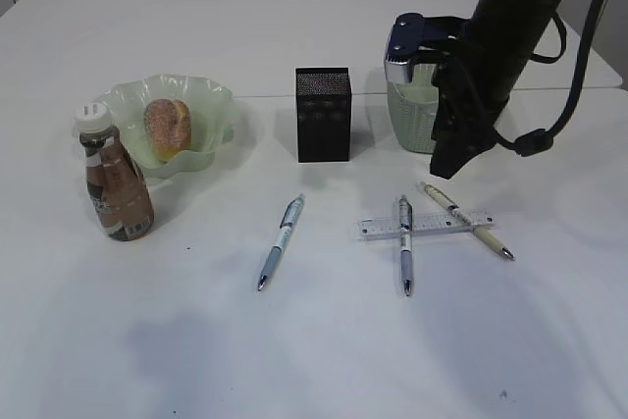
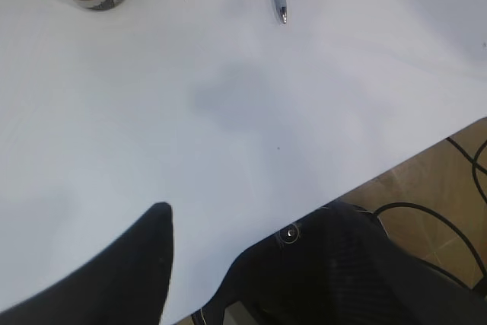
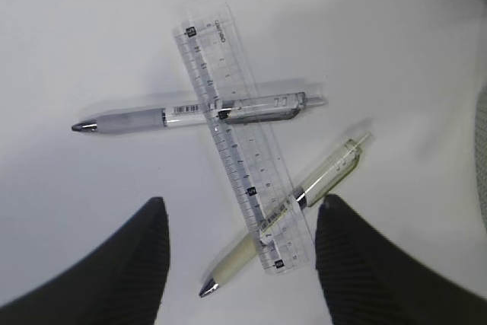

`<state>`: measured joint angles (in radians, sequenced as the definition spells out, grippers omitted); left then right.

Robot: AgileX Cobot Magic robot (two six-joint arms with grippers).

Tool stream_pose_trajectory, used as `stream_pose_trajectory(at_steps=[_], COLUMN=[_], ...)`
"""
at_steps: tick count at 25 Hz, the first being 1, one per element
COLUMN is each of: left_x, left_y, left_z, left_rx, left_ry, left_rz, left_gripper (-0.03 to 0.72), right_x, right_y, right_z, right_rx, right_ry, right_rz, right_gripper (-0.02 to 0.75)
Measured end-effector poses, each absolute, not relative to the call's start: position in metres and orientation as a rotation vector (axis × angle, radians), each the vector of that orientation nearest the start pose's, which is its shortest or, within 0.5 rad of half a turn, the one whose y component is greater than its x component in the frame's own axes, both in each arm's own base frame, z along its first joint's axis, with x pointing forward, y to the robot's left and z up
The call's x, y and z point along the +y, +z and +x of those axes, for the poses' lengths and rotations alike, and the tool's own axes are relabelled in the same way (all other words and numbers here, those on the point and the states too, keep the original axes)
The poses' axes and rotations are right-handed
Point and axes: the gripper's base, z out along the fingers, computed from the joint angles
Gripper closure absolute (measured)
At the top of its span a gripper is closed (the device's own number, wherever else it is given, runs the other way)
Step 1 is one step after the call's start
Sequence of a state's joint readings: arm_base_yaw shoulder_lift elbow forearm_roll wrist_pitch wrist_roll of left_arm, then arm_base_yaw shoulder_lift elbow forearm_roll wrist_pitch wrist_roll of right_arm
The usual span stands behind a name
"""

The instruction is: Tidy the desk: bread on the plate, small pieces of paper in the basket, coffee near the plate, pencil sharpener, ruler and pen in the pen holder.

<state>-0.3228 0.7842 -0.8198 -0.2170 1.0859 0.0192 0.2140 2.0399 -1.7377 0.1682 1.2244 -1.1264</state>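
The bread [image 1: 168, 128] already sits in the wavy green plate [image 1: 211, 105] at the far left of the desk [image 1: 324, 340]. The coffee [image 1: 114, 178] stands just beside the plate, on its near left side. So those two jobs look done.

No small bits of paper show anywhere on the white desk, and the inside of the basket [image 1: 417, 120] is mostly hidden behind the right arm. The pencil sharpener cannot be made out.

The black pen holder [image 1: 323, 114] stands in the middle, far back. The writing things are not in it yet. A blue pen [image 1: 281, 241] lies alone in front of it. To the right, the ruler [image 3: 240, 135] lies over a grey pen [image 3: 194, 113] and a cream pen [image 3: 293, 202], touching both.

The right gripper [image 3: 240, 264] hangs over that pile with its fingers apart, holding nothing. The left gripper [image 2: 198, 279] waits at the near edge, also apart and empty.

So the three pens and the ruler are left to do.
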Motion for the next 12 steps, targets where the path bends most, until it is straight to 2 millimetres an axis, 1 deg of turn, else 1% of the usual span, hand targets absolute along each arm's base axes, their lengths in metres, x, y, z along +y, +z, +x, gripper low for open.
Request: stream_pose_trajectory(at_steps=[12], left_x=[-0.0543], left_y=[0.3291], left_z=[0.1140], left_rx=[2.515], left_ry=[-0.370], left_rz=[0.387], left_gripper=[0.240], right_x=[0.1042], right_y=[0.2345], right_z=[0.4116], right_rx=[2.374], right_ry=[0.137], right_rz=[-1.757], right_gripper=[0.251])
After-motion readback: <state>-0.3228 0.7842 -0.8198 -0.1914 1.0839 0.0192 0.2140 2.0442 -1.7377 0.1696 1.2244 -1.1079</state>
